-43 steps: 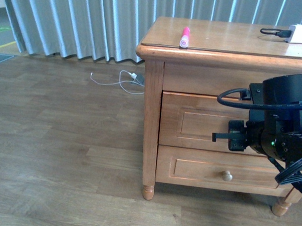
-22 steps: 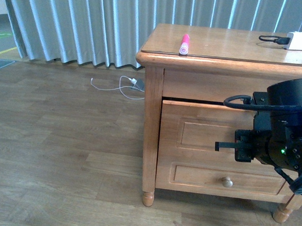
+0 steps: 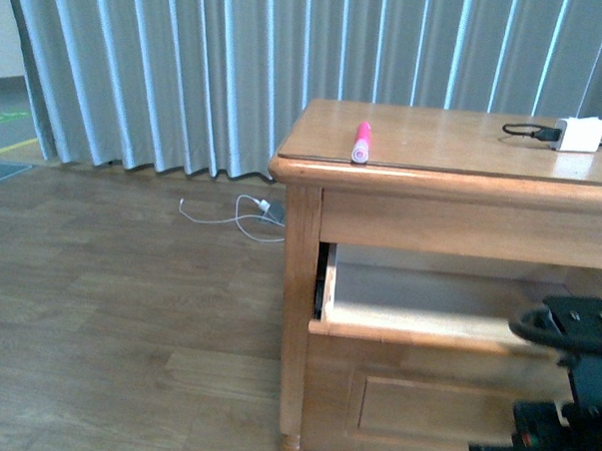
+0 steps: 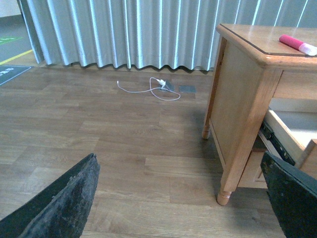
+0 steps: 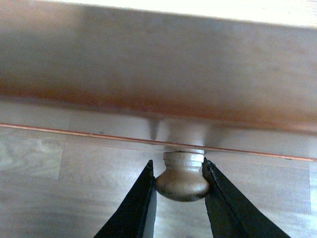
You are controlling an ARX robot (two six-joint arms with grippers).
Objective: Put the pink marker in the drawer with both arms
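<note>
a: starting closest in, the right gripper [image 5: 179,171] is clamping both fingers round the drawer's small knob [image 5: 182,182], touching it on either side.
b: and the drawer [image 3: 416,332] is standing pulled out under the top, its pale inside showing. the right arm [image 3: 563,407] is sitting low at its front, so that one's busy.
a: the left gripper [image 4: 178,163] is hanging out over the floor, fingers [image 4: 64,198] spread wide, holding nothing.
b: so this is looking like the left's job. where's the pink marker [image 3: 362,142] lying?
a: flat on the cabinet top [image 3: 455,142], just by the front edge near the left corner, above the drawer's left end. its long axis is running front to back, paler cap toward the edge.
b: from the left fingers it's sitting higher and off toward the cabinet, well apart. i'm reckoning they're needing to close across the barrel, side to side.
a: room's looking good, with bare wood around it and the white charger [image 3: 579,134] well apart at the far right. a nudge could be rolling it sideways toward the corner, though.
b: beyond that, we're seeing just a cable [image 3: 243,215] on the floor and the curtain [image 3: 188,71].
</note>
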